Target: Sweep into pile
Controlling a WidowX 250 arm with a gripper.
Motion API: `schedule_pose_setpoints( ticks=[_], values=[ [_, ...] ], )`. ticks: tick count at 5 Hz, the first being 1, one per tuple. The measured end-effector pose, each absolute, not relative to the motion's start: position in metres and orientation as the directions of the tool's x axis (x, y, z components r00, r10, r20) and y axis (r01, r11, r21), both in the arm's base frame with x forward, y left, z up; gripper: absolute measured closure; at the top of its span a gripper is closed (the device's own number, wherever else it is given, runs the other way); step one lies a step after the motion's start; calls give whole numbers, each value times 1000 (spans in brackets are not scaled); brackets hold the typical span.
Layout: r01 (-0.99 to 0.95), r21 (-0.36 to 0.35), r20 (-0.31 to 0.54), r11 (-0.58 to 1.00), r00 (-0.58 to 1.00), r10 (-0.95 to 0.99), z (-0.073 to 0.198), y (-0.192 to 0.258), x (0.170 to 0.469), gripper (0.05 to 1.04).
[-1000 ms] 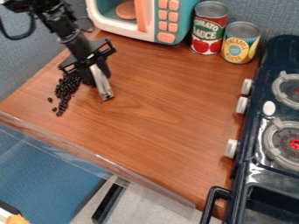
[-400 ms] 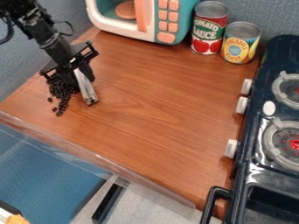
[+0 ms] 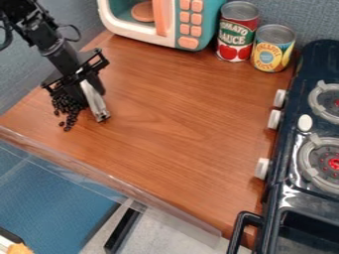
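Observation:
My gripper (image 3: 92,96) hangs low over the left part of the wooden counter, directly beside the dark beans. It is partly open and holds nothing; its silver-grey finger slants down to the right with its lower end at the counter. The black beans (image 3: 68,109) lie in a loose heap left of the finger, with a few scattered at the heap's lower end. The gripper hides the heap's upper part.
A toy microwave (image 3: 189,25) stands at the back, with a red can (image 3: 236,32) and a yellow can (image 3: 272,48) to its right. A toy stove (image 3: 291,163) borders the counter's right side. A clear strip (image 3: 112,178) runs along the front edge.
The gripper has moved left and slightly down, closer to the beans. The top of the heap is now more covered; the lowest beans have stayed in place.

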State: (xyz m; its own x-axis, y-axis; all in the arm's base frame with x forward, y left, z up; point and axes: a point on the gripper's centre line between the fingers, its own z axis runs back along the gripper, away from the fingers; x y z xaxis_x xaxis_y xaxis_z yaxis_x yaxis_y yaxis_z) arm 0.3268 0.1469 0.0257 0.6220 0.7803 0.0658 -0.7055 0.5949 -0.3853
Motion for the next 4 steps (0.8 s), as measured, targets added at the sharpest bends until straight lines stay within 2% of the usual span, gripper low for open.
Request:
schedule_pose_setpoints(
  ticks=[2, 4],
  values=[
    [-689, -407, 80, 600, 627, 775, 40, 119, 345, 699],
    [-712, -370, 109, 597, 605, 789, 27, 121, 376, 699]
  ],
)
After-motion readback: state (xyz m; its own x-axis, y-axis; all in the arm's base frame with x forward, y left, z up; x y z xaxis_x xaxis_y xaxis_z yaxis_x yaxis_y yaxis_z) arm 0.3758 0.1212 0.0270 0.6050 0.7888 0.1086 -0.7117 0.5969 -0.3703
